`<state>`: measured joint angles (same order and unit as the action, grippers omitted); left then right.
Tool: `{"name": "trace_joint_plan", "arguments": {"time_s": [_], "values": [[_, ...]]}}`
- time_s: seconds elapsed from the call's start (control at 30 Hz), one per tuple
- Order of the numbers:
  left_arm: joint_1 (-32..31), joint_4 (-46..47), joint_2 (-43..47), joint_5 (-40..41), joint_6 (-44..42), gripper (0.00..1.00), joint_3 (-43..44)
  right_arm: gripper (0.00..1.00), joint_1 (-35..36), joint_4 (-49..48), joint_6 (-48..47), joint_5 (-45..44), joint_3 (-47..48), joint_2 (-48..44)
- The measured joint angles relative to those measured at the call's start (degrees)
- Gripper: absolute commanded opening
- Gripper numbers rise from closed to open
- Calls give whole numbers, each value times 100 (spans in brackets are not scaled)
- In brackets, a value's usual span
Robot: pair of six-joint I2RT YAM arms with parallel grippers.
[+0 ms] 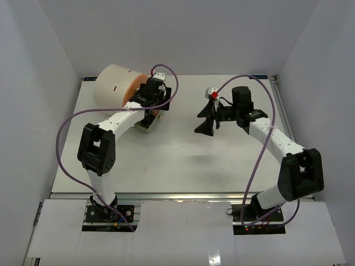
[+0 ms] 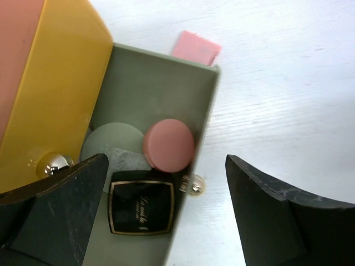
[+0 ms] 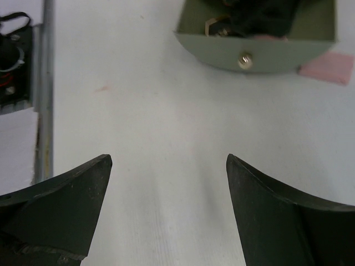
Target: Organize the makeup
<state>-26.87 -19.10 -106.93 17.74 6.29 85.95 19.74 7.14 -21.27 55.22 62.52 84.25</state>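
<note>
A green drawer (image 2: pixel 150 83) stands pulled out of the cream cylinder (image 1: pixel 113 86). In it lie a black-gold square compact (image 2: pixel 140 206), a round pink pad (image 2: pixel 168 144) and a pale round jar (image 2: pixel 111 145). A flat pink pad (image 2: pixel 195 48) lies on the table just outside the drawer's far end. My left gripper (image 2: pixel 166 166) hovers open and empty over the drawer's front wall and its gold knob (image 2: pixel 194 184). My right gripper (image 3: pixel 169 160) is open and empty above bare table, facing the drawer (image 3: pixel 255 52). The tan bottles and black jars are not visible.
A yellow drawer front (image 2: pixel 61 88) and a pink one sit to the left of the open drawer. In the top view the left arm (image 1: pixel 151 108) covers the drawer and the right gripper (image 1: pixel 204 121) is mid-table. White walls enclose the table.
</note>
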Motion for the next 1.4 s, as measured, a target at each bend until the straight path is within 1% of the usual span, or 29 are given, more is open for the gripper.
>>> {"name": "trace_joint_plan", "arguments": {"time_s": [0.07, 0.13, 0.2, 0.3, 0.43, 0.47, 0.5, 0.67, 0.8, 0.97, 1.13, 1.2, 1.23, 1.27, 1.33, 1.4], "values": [[3, -62, 291, -317, 56, 98, -66, 90, 151, 275, 114, -679, 606, 555], [2, -68, 832, -631, 106, 98, -299, 90, 390, 401, 218, -1498, 1272, 1199], [-1, -37, 1599, -834, 126, 98, -704, 90, 611, 586, 396, -2210, 1780, 1724], [3, -12, 2901, -945, 112, 98, -1407, 90, 814, 822, 880, -3045, 2630, 2551], [18, -135, 4561, -783, 24, 98, -2173, 100, 840, 969, 1528, -3838, 3955, 3805], [21, -176, 4956, -689, -4, 98, -2333, 100, 822, 1003, 1675, -3984, 4284, 4106], [26, -213, 5340, -573, -32, 98, -2484, 97, 804, 1049, 1820, -4140, 4623, 4406], [43, -359, 6630, -13, -44, 98, -3135, 93, 740, 1113, 2403, -4624, 5858, 5327], [52, -606, 7320, 319, 80, 98, -3665, 93, 711, 896, 2749, -4762, 6082, 5590], [50, -854, 7788, 547, 308, 98, -3995, 93, 737, 613, 2887, -4843, 6289, 5898], [50, -925, 7887, 654, 459, 98, -4066, 90, 775, 474, 2916, -4882, 6364, 6129], [50, -933, 7878, 688, 487, 98, -4068, 87, 780, 382, 2955, -4888, 6153, 6062], [50, -936, 7875, 702, 496, 98, -4069, 83, 783, 292, 2976, -4888, 5966, 5989], [52, -930, 7877, 712, 500, 98, -4074, 74, 785, 126, 2992, -4880, 5659, 5864], [51, -916, 7884, 724, 509, 98, -4119, 61, 781, -47, 2952, -4835, 5038, 5573], [50, -927, 7888, 728, 511, 98, -4154, 52, 775, -102, 2903, -4705, 4740, 5384]]}}
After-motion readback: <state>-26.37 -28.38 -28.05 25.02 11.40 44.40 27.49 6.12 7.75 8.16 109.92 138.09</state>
